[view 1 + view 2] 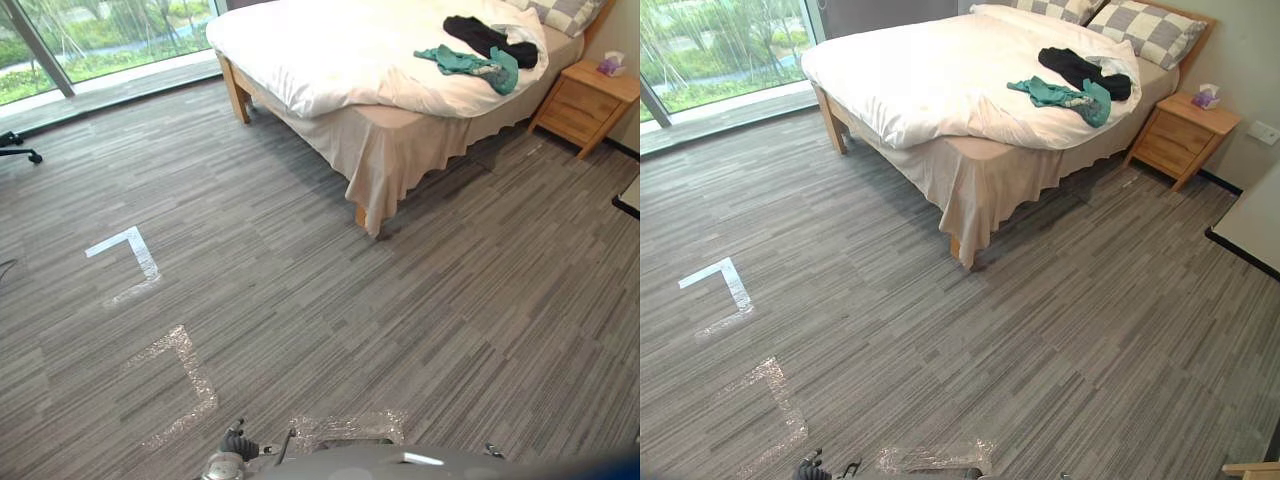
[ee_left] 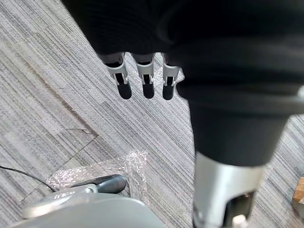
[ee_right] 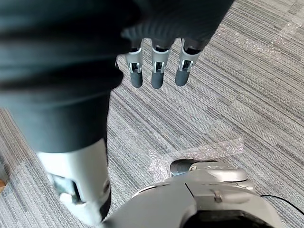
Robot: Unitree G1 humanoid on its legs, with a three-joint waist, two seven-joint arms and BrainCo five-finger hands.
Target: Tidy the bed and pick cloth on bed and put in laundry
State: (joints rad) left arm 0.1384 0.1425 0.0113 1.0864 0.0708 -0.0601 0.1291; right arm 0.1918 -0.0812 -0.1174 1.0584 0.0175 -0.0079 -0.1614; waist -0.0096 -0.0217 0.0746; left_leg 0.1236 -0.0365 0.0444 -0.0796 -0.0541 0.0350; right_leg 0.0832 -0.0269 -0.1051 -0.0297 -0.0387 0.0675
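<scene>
Left hand [image 2: 147, 80] and right hand [image 3: 158, 71] hang well apart from the bed [image 1: 940, 80], fingers loosely straight, apparently empty; approach its head end squarely before reaching for the teal cloth [image 1: 1065, 97] and the black cloth [image 1: 1080, 68].

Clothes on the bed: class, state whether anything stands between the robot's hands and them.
Nothing visible does. Bare carpet with flat tape marks runs to the bed, where the teal cloth and black cloth lie. The left hand and right hand hang open.

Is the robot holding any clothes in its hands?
No, nothing is held. The left hand and right hand hang open; the teal cloth and black cloth lie on the bed.
</scene>
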